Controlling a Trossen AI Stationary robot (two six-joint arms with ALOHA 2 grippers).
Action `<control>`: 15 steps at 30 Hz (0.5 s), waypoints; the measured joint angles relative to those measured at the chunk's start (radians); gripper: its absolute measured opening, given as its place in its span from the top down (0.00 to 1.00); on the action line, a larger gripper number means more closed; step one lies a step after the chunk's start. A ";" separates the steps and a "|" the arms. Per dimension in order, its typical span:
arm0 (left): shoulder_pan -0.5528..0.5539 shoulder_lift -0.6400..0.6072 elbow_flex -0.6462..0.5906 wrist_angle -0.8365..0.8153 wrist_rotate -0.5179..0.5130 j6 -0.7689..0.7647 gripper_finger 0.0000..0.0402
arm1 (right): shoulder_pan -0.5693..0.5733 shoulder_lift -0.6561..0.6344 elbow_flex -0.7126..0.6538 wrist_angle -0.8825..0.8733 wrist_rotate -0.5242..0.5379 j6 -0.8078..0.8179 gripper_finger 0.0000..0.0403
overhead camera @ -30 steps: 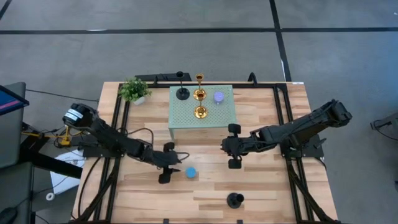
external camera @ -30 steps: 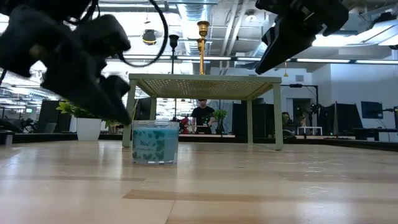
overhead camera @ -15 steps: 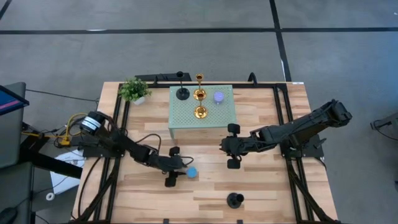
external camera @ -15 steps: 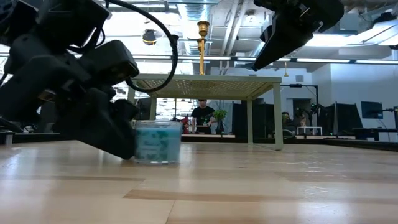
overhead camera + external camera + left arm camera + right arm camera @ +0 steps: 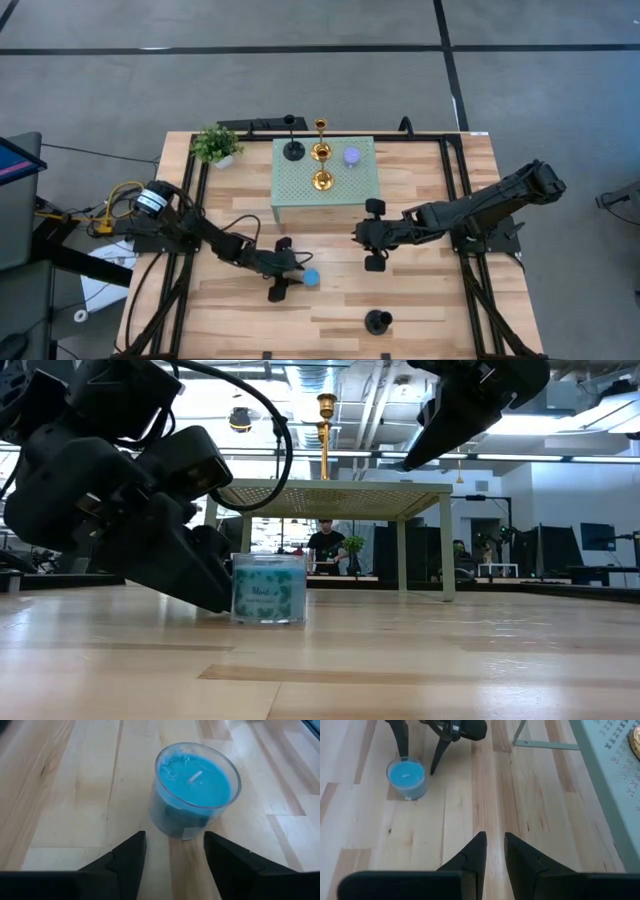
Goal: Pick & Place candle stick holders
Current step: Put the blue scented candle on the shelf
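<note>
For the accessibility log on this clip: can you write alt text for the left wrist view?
A blue candle in a clear glass holder stands upright on the light wooden table, just ahead of the left gripper. The gripper's two dark fingers are spread open and not touching the glass.
</note>
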 joint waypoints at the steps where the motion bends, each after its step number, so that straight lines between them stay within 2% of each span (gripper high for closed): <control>1: 0.000 0.000 0.000 0.000 0.002 -0.001 0.48 | 0.000 0.000 0.000 0.002 0.000 0.000 0.85; 9: -0.002 0.003 -0.002 0.062 0.002 -0.049 0.36 | 0.000 0.000 0.000 0.002 0.000 0.000 0.85; 15: -0.008 0.013 -0.003 0.091 0.001 -0.043 0.30 | 0.000 0.000 0.000 0.002 0.000 0.000 0.85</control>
